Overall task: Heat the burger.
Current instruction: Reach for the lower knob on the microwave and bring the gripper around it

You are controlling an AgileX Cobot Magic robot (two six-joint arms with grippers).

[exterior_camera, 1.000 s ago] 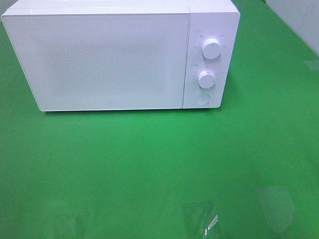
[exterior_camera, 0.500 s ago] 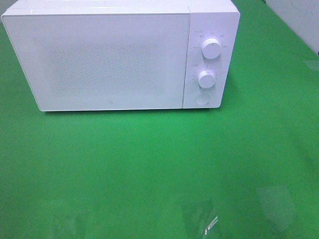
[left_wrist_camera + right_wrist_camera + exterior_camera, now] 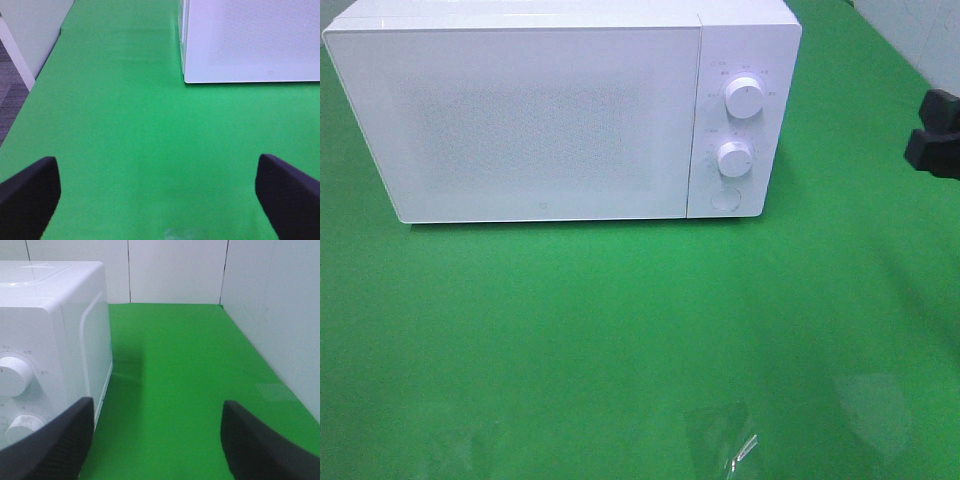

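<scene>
The burger is out of view in every frame. A white microwave (image 3: pixel 540 120) stands at the back of the green table with its door closed; it also shows as the microwave (image 3: pixel 250 40) and the microwave (image 3: pixel 50 340) in the wrist views. My right gripper (image 3: pixel 932 132) shows at the right edge, level with the two knobs (image 3: pixel 745 98) and well apart from them. In its own view the right gripper (image 3: pixel 157 440) stands open with nothing between its fingers. My left gripper (image 3: pixel 159 200) is wide open over bare green cloth, in front of the microwave's left corner.
A round button (image 3: pixel 725 198) sits below the lower knob (image 3: pixel 734 158). White walls (image 3: pixel 280 315) close off the table's right side and back. The table's left edge (image 3: pixel 30 95) drops to a grey floor. Glare patches (image 3: pixel 720 430) lie on the cloth near the front.
My right gripper has come into the exterior view at the right edge; before, it was out of that view. The microwave has not moved.
</scene>
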